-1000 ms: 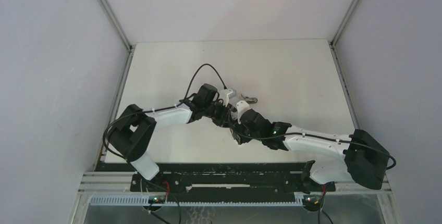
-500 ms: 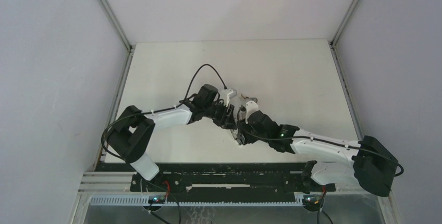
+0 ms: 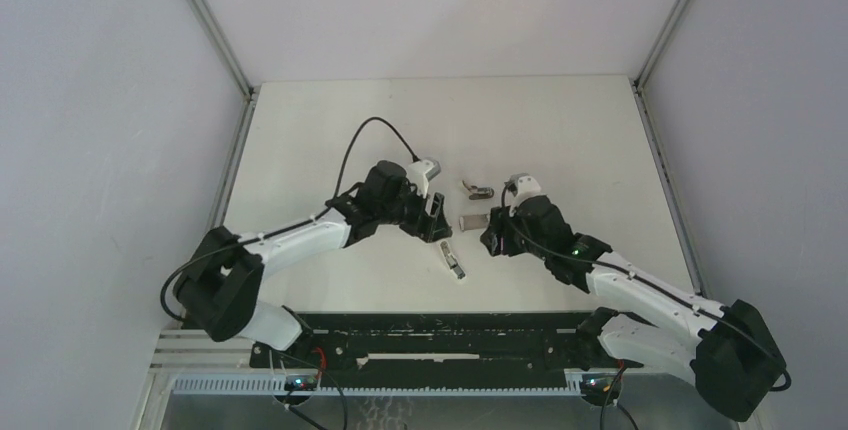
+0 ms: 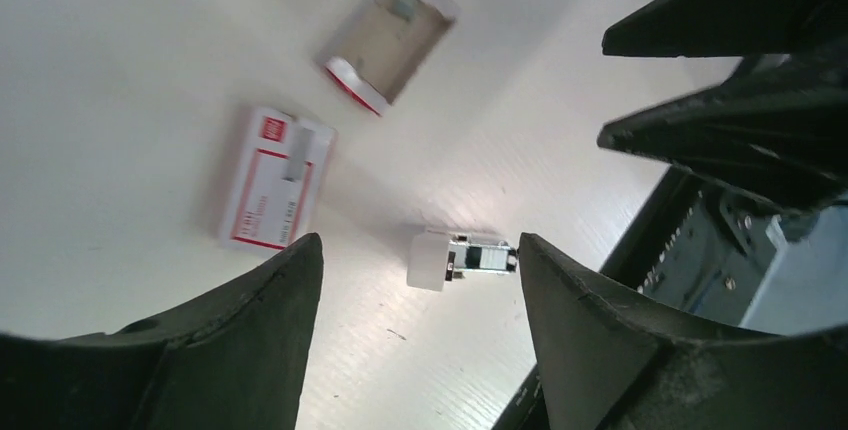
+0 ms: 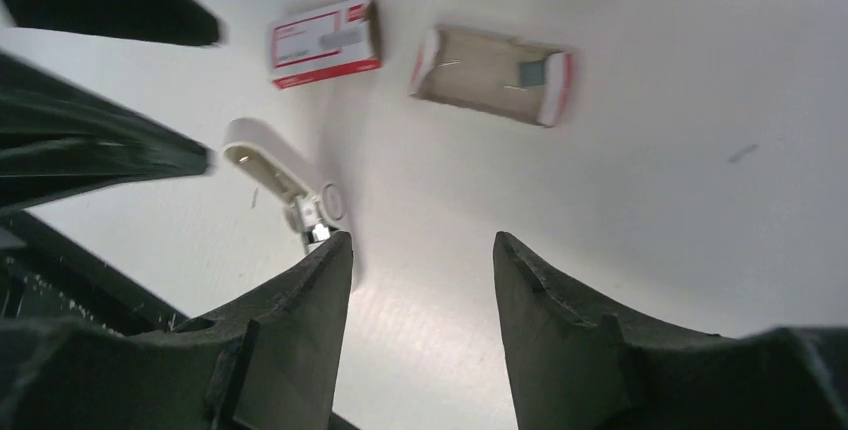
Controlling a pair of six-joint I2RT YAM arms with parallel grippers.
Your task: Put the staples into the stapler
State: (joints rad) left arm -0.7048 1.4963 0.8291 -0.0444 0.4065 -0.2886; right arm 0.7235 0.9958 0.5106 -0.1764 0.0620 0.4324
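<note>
Over the table (image 3: pixel 560 130), my left gripper (image 4: pixel 415 245) and right gripper (image 5: pixel 420 240) both hang spread and empty. The stapler (image 3: pixel 455 260) lies between them, touching neither. Beyond it sit the box (image 4: pixel 272 178) and the tray (image 5: pixel 495 75), with what looks like the staples (image 5: pixel 531 72) inside. I judge the stapler light and slick, so I'd pinch its white body across the flanks. The staples look brittle, so I'd take them gently by the long edges.

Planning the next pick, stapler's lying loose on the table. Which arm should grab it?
Left, probably. In its wrist view the stapler lies between the open jaws of the left gripper; for the right gripper it sits outside the jaws, off to one side.
</note>
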